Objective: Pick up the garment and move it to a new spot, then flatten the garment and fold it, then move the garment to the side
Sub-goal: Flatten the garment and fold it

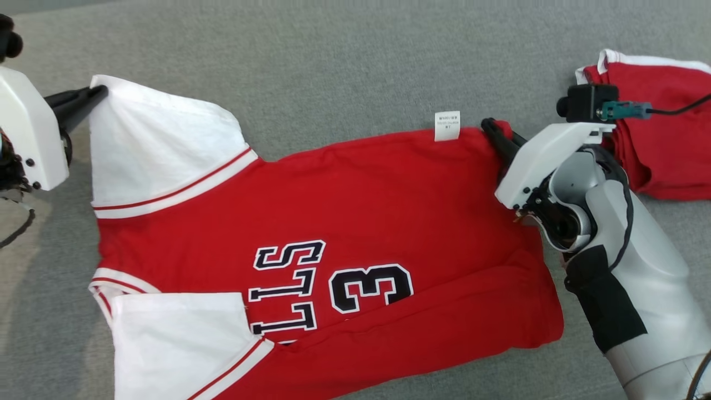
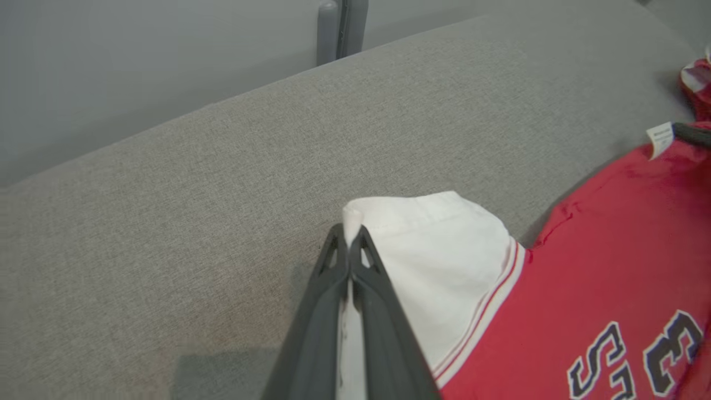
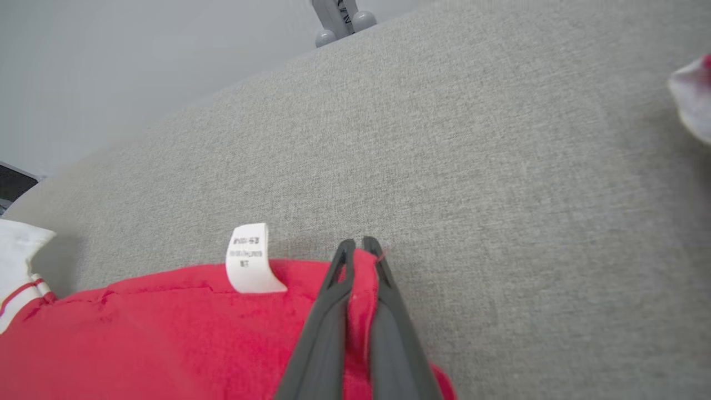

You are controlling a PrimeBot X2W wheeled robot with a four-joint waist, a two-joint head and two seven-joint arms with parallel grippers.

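Head view: the jersey [image 1: 355,222] lies spread across the grey cushion [image 1: 333,66], with the sleeves to the left and the hem to the right. Its near edge seems folded up over the print. The left gripper [image 1: 94,95] is clenched on the far corner of the far white sleeve [image 1: 161,144]. The right gripper [image 1: 496,133] is clenched on the far hem corner, just beside the tag [image 1: 447,125]. The cloth looks thin, soft and light. It will likely sag between the two holds and drag on the cushion's weave, so the two far corners are sensible places to grip, and both should move together. A red pile [image 1: 661,150] lies just beyond the right arm, near the hem. I judge it the one thing that could snag if that arm swings outward.

Left wrist view: the fingers [image 2: 328,311] are pressed together with the sleeve's white edge pinched between their tips. The bite is small, so a sharp tug might pull the cloth free. The red body trails off to the right, flat on the cushion.

Right wrist view: the fingers [image 3: 389,311] are closed on a bunched ridge of red hem, and some cloth pokes past the tips. The tag stands up just left of them, apart from the grip. A blurred scrap of the pile shows at the right edge, well apart.
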